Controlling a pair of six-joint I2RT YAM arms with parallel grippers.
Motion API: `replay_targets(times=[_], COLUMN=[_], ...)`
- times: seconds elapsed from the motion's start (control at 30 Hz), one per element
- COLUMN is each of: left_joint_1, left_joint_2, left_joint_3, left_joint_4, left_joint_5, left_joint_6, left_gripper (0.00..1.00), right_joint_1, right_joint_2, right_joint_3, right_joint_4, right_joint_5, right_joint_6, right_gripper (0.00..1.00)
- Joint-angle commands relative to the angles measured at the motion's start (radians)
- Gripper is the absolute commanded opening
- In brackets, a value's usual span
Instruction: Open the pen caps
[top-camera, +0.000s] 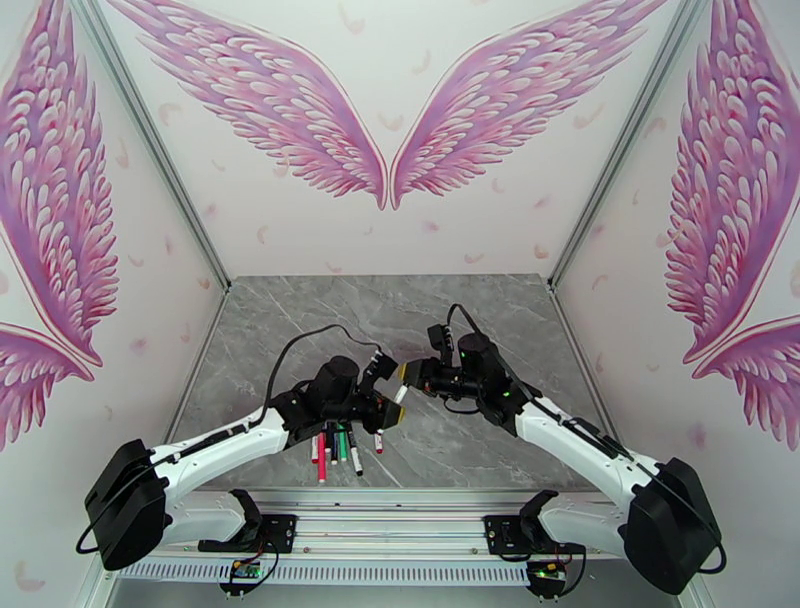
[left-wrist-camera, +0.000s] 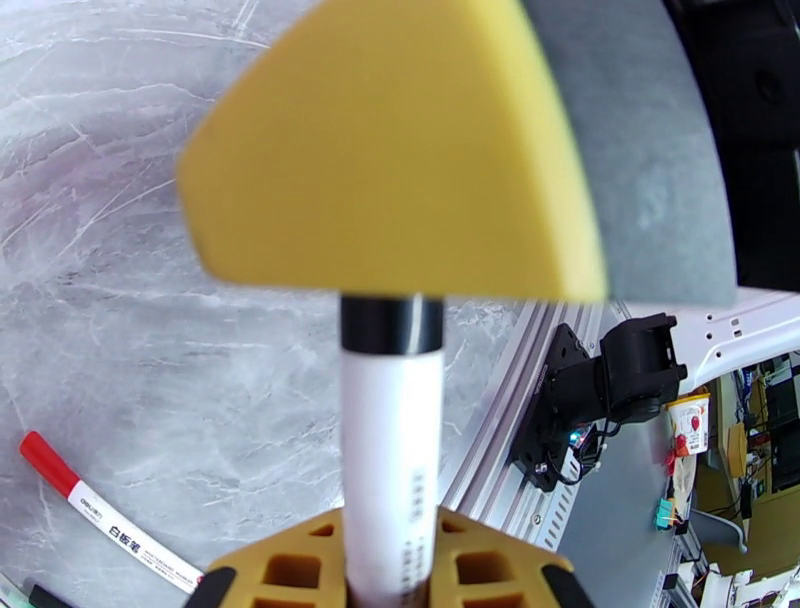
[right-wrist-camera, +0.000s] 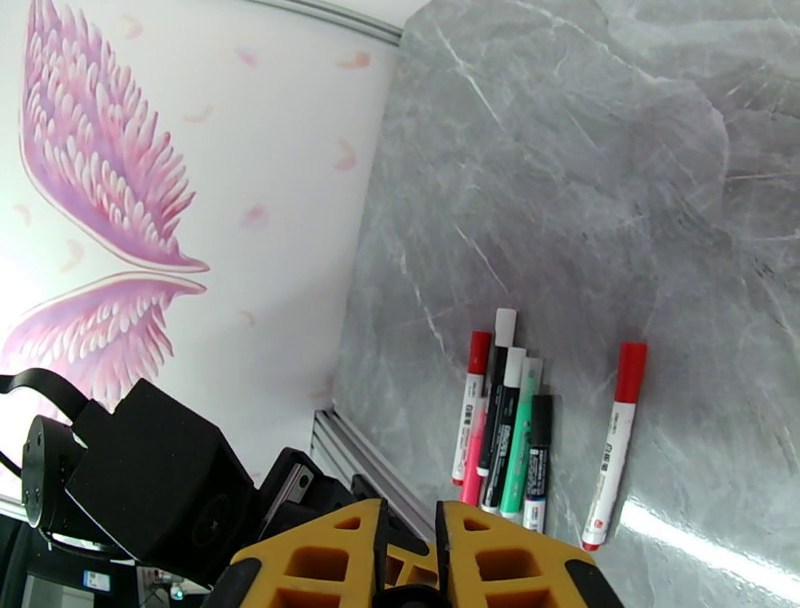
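Note:
A white pen barrel (left-wrist-camera: 390, 470) stands clamped in my left gripper (left-wrist-camera: 390, 565), which is shut on it. Its black cap (left-wrist-camera: 392, 325) runs up behind the yellow pad (left-wrist-camera: 400, 150) of my right gripper (top-camera: 408, 375), and the cap's tip is hidden there. In the right wrist view my right gripper (right-wrist-camera: 410, 545) has its fingers almost together. The two grippers meet over the table's near middle, the left gripper (top-camera: 388, 412) just below the right. On the table lie a loose bundle of pens (right-wrist-camera: 505, 420) and a lone pen with a red cap (right-wrist-camera: 630, 370).
The spare pens (top-camera: 335, 445) lie under my left wrist, close to the aluminium rail (top-camera: 400, 495) at the table's near edge. A red-capped pen (left-wrist-camera: 45, 455) lies left of the held pen. Grey marble table (top-camera: 400, 310) stretches back to the winged walls.

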Motion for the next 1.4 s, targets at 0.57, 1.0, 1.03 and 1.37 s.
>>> replay_targets(times=[0.57,1.0,1.03,1.37], left_joint_1=[0.004,-0.047,-0.047,-0.023], left_joint_2=[-0.054,-0.026,-0.026,-0.135], left_joint_3=[-0.012,-0.009,-0.012,-0.023], left_joint_4=[-0.121,-0.089,-0.075,-0.1], left_joint_5=[0.006,0.136,0.155,-0.071], left_joint_6=[0.025,0.034,0.026,-0.014], left_gripper=[0.0,0.0,0.0,0.0], right_joint_1=[-0.137,-0.16,-0.163,-0.186], right_joint_2=[-0.085,-0.102,-0.105,-0.1], right_joint_3=[0.062,0.053,0.043,0.101], right_joint_4=[-0.101,-0.123,-0.095,-0.361], right_joint_5=[0.043,0.094,0.073,0.115], right_joint_6=[-0.112,-0.102,-0.103,-0.282], right_gripper=[0.11,0.1,0.1,0.11])
